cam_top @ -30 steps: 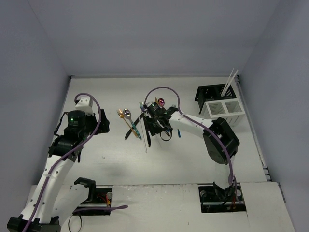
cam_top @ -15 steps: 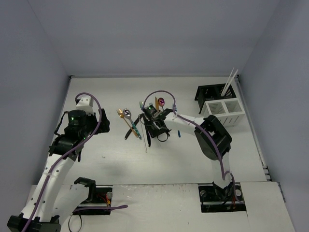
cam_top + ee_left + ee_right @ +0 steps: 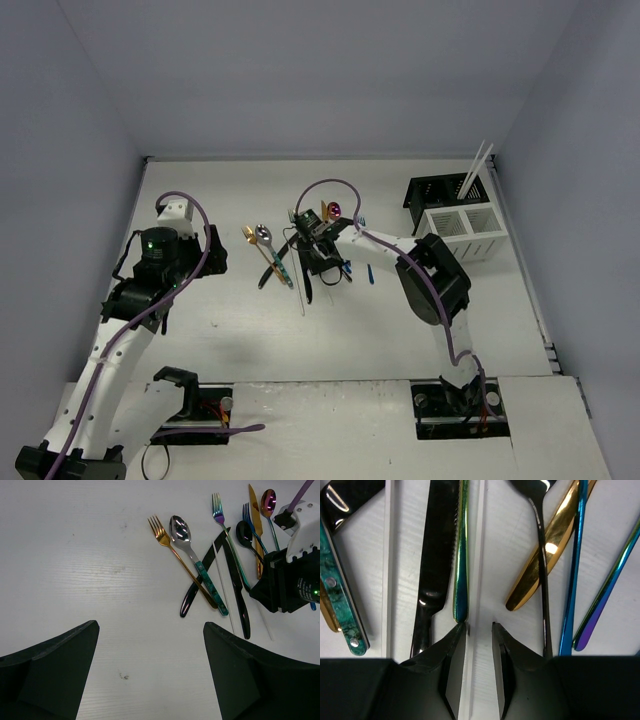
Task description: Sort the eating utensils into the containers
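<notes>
The eating utensils lie in a loose pile mid-table: a gold fork (image 3: 165, 537), a silver spoon with a teal handle (image 3: 181, 530), a black knife (image 3: 437, 555), a green-blue handle (image 3: 462, 555), a gold knife (image 3: 545, 565) and a blue handle (image 3: 572, 580). My right gripper (image 3: 479, 626) is down on this pile. Its jaws stand a little apart, straddling a thin white stick (image 3: 479, 555) without pinching it. My left gripper (image 3: 150, 670) hovers wide open over bare table, left of the pile. The containers, a black caddy (image 3: 436, 190) and a white caddy (image 3: 462, 232), stand at the back right.
Two long white sticks (image 3: 476, 165) lean out of the black caddy. A second white stick (image 3: 389, 580) lies beside the black knife. One small blue utensil (image 3: 371, 274) lies apart, right of the pile. Walls close in the table on three sides.
My right gripper has shifted slightly left over the pile, its elbow folding in, and its jaws have narrowed around the white stick. The left arm has not moved.
</notes>
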Motion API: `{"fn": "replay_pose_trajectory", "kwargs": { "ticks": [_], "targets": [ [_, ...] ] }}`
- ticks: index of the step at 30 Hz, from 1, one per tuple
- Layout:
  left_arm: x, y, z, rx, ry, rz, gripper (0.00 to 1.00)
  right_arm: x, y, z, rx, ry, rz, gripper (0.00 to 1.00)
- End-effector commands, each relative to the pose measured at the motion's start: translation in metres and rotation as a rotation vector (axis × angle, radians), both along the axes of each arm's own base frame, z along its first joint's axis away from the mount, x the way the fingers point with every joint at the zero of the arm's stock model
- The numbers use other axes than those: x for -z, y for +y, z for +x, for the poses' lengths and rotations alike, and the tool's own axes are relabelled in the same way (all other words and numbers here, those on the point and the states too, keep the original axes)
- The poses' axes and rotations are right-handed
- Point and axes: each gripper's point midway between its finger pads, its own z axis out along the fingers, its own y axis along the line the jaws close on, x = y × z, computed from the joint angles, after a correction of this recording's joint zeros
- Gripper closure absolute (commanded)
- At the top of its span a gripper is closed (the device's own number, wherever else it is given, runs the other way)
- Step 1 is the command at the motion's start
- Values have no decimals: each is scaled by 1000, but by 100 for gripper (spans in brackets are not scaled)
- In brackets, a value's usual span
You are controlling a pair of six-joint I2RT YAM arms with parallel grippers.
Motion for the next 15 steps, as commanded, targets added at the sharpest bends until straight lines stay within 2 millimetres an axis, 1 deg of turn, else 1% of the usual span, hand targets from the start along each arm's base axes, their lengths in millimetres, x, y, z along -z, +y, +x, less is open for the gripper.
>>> {"fn": "replay_pose_trajectory", "kwargs": {
  "ticks": [1,10,14,15],
  "targets": [
    [-14,-1,8,-5,-55,-23,17,10,-18,10,44,6,-79,76],
    [-14,-2,8,-4,-53,-23,17,14,-22,23,55,8,-99,79],
    [-13,-2,8,-4,-51,-24,17,19,-22,24,48,20,-103,80],
    [-13,-2,8,-4,-50,-23,17,19,-19,24,43,27,-97,82]
  ]
}}
